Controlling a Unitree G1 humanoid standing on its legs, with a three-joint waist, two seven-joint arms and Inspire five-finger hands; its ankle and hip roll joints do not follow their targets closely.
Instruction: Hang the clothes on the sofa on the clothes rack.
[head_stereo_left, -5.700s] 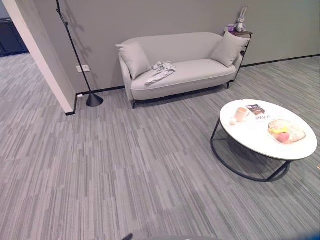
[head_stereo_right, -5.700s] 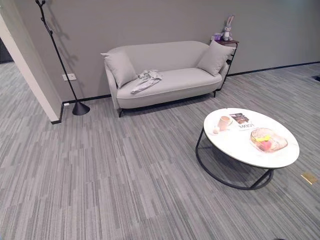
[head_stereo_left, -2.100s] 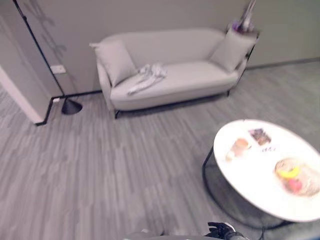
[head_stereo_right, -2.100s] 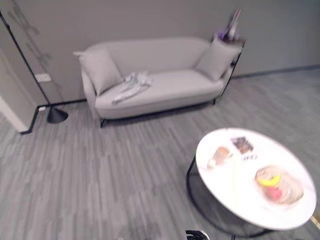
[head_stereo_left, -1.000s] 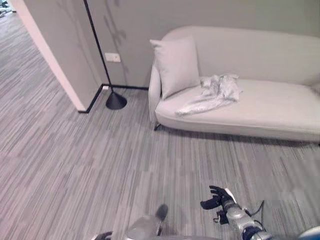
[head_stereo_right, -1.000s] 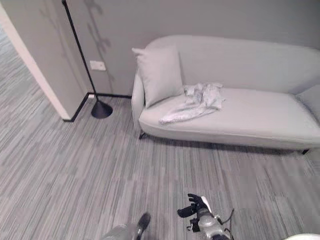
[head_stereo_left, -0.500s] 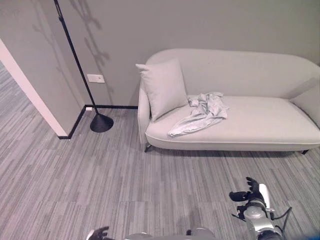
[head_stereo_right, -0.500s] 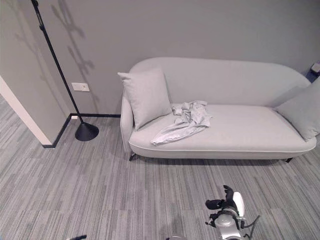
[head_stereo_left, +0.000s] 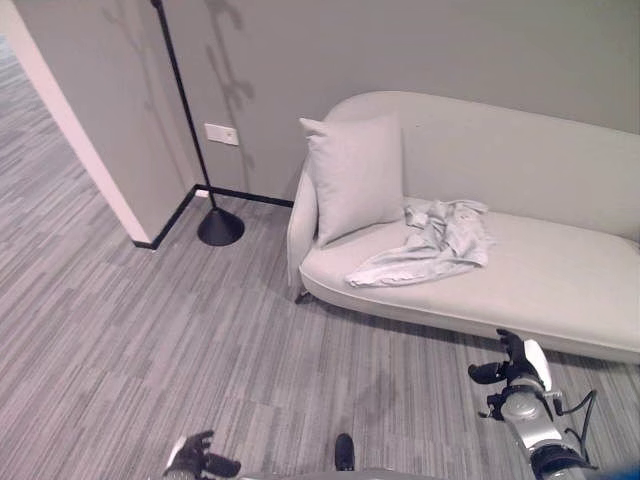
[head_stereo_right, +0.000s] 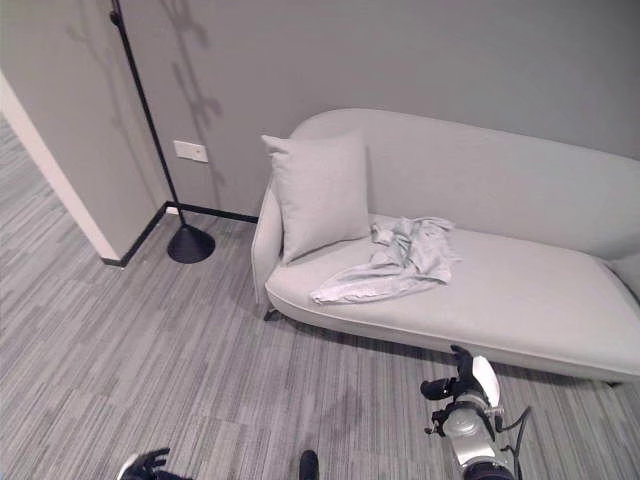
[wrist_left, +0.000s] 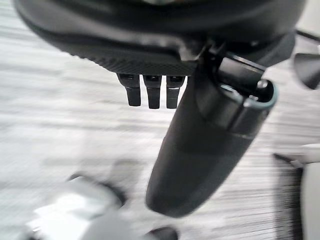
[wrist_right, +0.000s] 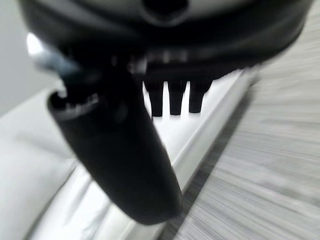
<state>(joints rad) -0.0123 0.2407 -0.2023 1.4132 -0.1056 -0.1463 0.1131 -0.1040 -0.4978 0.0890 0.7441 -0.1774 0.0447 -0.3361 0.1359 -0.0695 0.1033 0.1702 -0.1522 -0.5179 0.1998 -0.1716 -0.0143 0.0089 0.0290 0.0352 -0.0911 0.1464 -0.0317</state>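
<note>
Grey crumpled garment (head_stereo_left: 432, 243) lies on pale fabric sofa (head_stereo_left: 560, 280), beside its square cushion (head_stereo_left: 355, 177). Right hand (head_stereo_left: 512, 366) reaches forward, left hand (head_stereo_left: 195, 456) is low, both empty; approach squarely, grasp garment's bunched middle.

A living room: grey sofa (head_stereo_left: 520, 270) with cushion (head_stereo_left: 355, 175), wall socket (head_stereo_left: 221, 134), striped carpet (head_stereo_left: 120, 330).

Clothes (head_stereo_left: 428, 243) on sofa (head_stereo_left: 560, 290), beside pillow (head_stereo_left: 354, 175)

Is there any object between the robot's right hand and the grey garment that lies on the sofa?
Nothing visible does. The right hand, open and empty, is over bare floor in front of the sofa. The garment lies on the seat beyond the sofa's front edge, beside the cushion.
</note>
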